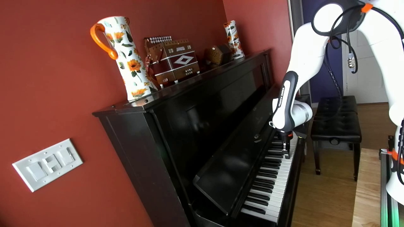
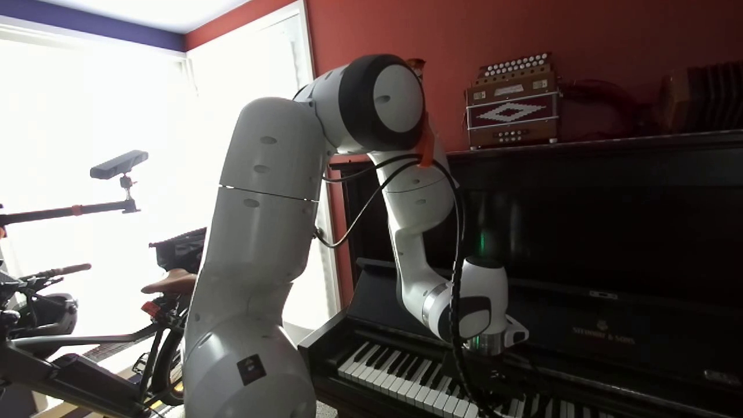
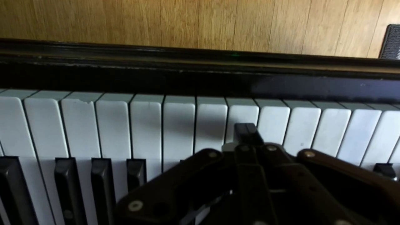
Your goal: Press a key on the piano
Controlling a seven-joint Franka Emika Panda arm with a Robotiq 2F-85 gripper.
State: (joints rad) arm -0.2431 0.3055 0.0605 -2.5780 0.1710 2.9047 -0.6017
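Note:
The glossy black upright piano (image 1: 224, 101) (image 2: 609, 232) shows in both exterior views, with its lid open over a long row of white and black keys (image 1: 276, 186). It also stands in an exterior view behind the arm. In the wrist view my gripper (image 3: 246, 128) has its two black fingertips pressed together with nothing between them. The tips point down over the front part of a white key (image 3: 242, 114). A blurred shadow lies on the keys left of the tips. All visible white keys look level. I cannot tell whether the tips touch the key.
A flowered pitcher (image 1: 131, 60), an accordion (image 1: 176, 63) and a second flowered vase (image 1: 234, 39) stand on the piano top. A black padded bench (image 1: 336, 123) is beyond the arm. A wooden tabletop (image 1: 367, 189) is by the arm's base. A loose cable (image 2: 458, 261) hangs along the arm.

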